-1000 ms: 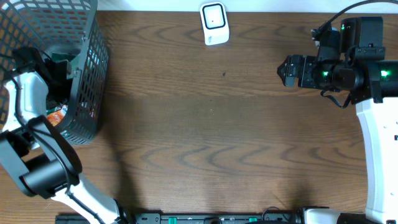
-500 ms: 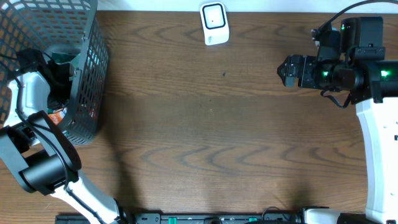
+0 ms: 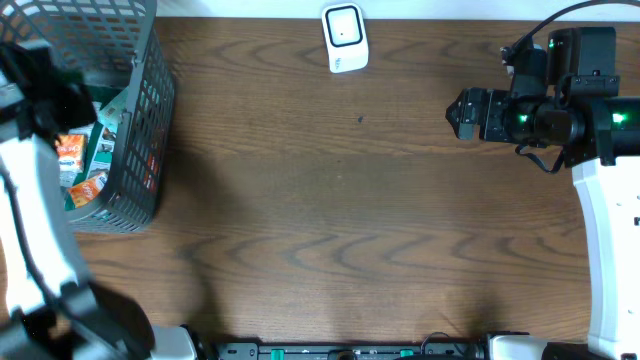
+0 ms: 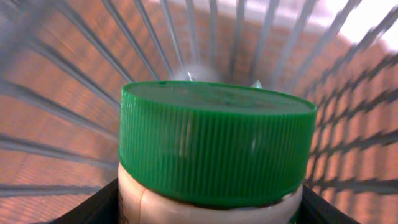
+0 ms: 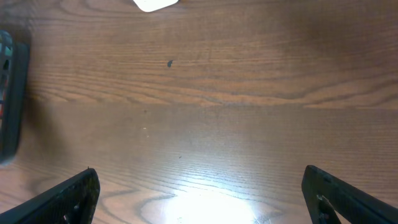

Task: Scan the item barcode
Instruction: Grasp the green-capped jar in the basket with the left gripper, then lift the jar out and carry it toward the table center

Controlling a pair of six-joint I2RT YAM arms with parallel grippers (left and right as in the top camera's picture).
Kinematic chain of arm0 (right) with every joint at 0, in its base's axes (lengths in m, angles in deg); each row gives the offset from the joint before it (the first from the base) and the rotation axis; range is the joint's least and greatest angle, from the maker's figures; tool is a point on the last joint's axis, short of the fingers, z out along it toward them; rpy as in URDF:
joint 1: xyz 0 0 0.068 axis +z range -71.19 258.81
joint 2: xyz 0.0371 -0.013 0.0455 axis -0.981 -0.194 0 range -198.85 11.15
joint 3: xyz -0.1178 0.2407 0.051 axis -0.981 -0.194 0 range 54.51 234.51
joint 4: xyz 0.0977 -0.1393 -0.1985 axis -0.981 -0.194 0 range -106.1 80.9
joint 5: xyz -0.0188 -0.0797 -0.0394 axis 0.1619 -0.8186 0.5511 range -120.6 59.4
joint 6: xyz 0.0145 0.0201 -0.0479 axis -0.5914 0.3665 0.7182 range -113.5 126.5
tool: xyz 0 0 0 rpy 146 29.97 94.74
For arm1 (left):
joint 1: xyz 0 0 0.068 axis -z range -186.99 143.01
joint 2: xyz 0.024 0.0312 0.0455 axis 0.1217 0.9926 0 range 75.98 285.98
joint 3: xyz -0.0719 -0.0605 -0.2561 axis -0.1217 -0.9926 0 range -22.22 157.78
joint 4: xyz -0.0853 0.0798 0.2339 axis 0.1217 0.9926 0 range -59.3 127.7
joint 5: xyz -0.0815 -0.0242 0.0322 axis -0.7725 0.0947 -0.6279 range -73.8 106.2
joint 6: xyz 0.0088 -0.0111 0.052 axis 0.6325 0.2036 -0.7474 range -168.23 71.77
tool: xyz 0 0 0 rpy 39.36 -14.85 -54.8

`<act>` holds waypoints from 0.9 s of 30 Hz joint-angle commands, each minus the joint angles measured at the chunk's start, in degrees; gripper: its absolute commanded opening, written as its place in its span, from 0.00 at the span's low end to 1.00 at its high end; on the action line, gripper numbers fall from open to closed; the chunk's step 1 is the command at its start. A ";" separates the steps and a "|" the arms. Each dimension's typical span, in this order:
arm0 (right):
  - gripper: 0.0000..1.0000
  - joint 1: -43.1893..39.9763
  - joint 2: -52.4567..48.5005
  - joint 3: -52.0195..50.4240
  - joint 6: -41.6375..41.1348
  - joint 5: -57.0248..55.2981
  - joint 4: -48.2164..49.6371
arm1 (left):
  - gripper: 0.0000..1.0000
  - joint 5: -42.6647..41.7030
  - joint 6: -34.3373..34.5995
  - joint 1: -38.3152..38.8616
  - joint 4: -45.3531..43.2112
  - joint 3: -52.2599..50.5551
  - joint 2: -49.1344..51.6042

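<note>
A jar with a ribbed green cap (image 4: 214,146) and a pale body fills the left wrist view, held inside the dark wire basket (image 4: 56,106). My left gripper (image 4: 208,210) is shut on the jar's body just below the cap, with a black finger (image 4: 93,208) at each side. From overhead the left arm (image 3: 30,200) is blurred above the basket (image 3: 140,110) and hides the jar. The white barcode scanner (image 3: 344,38) lies at the table's far edge. At the right, my right gripper (image 5: 205,199) hovers open above bare wood, holding nothing.
Orange and green packets (image 3: 72,150) lie in the basket at the table's far left. The basket's edge (image 5: 9,93) and the scanner (image 5: 155,4) both show in the right wrist view. Brown wooden tabletop (image 3: 330,220) lies between basket and right arm.
The left arm has risen from deep in the basket and swung toward the left edge, uncovering the packets. Its jaws have narrowed onto the jar. The right arm has not moved.
</note>
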 commanded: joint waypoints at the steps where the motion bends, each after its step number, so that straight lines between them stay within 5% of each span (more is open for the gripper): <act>1: 0.99 0.04 -0.28 1.16 0.83 0.50 -0.04 | 0.53 1.81 6.08 0.09 -2.58 2.14 -7.98; 8: 0.99 0.04 -0.28 1.16 0.83 0.50 -0.04 | 0.52 1.42 12.72 4.94 -1.44 2.14 -19.23; 14: 0.99 0.04 -0.28 1.16 0.83 0.50 -0.04 | 0.52 1.46 21.20 17.07 7.67 2.14 -23.10; 27: 0.99 0.04 -0.28 1.16 0.83 0.50 -0.04 | 0.53 3.43 32.96 47.06 15.63 -2.93 -9.51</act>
